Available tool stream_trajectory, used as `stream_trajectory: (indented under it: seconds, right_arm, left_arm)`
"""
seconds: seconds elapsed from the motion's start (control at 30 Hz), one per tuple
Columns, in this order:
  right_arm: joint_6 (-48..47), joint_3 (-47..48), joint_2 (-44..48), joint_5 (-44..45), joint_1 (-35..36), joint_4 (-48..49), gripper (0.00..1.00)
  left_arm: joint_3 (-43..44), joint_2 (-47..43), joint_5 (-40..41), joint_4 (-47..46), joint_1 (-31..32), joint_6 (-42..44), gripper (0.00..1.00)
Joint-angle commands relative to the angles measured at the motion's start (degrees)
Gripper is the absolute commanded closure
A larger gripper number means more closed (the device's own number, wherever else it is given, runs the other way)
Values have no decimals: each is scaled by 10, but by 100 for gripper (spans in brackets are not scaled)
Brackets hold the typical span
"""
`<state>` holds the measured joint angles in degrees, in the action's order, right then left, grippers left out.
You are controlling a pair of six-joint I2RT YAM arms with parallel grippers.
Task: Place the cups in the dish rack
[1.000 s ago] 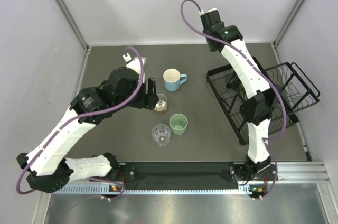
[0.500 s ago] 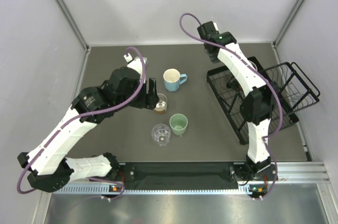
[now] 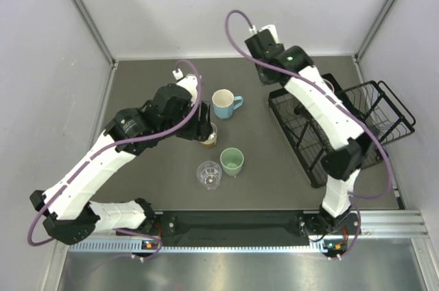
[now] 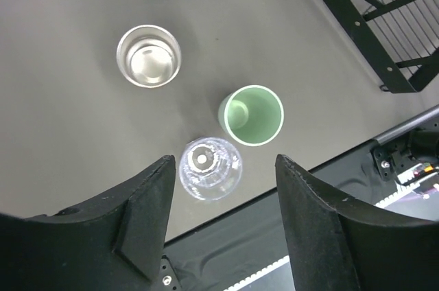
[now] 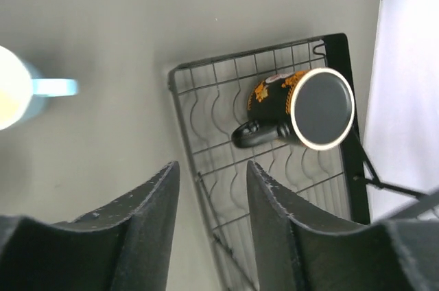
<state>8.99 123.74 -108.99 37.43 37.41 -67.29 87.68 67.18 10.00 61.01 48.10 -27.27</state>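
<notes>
Over the middle of the worktop [image 3: 137,82], the left pincer [image 4: 224,162] is hanging with its two fingers spread wide and nothing between them. From above, it is sitting just beside the amber-tinted glass [image 3: 209,138], on the glass's far left side. In its own wrist view the clear ribbed cup [image 4: 210,168] and the mint green tumbler [image 4: 252,115] are showing in the gap between the fingers, both standing upright on the worktop, just beside each other, the ribbed cup nearer and to the left. The light blue mug [image 3: 223,103] is standing farther back, its handle pointing right.

Toward the far side, the right pincer [image 5: 210,171] is also hanging with its fingers apart and gripping nothing, looking down on the left edge of the dish rack [image 5: 346,99]. Inside the rack, the dark mug [image 5: 302,112] is standing upside down on the wire floor, its orange-patterned wall and handle turned left and a pale-ringed round end facing up. The rack is sitting at the right of the worktop, well apart from the four cups in the middle.
</notes>
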Motion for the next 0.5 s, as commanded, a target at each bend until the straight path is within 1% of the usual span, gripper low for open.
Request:
stream_trajectory:
  seconds: [0.0, 0.03, 0.1, 0.13, 0.23, 0.37, 0.47]
  right_arm:
    - [60, -7, 99, -24, 2, -28, 55]
    - [65, -12, 111, -48, 4, -31, 52]
    - [77, -25, 143, -67, 14, -41, 47]
    - [81, -26, 153, -97, 17, -43, 45]
    - [99, -35, 191, -142, 21, -58, 43]
    - [99, -60, 255, -173, 21, -49, 41]
    - [82, -78, 292, -181, 21, -42, 39]
  left_arm:
    - [2, 12, -24, -51, -1, -7, 35]
    - [2, 16, -20, -52, -1, -17, 36]
    - [8, 33, 1, -53, -1, -23, 35]
    - [13, 41, 12, -51, -3, -29, 34]
    - [49, 84, 46, -35, -12, -52, 33]
    - [116, 164, 39, -18, -42, -105, 34]
    - [129, 204, -3, -33, -65, -155, 38]
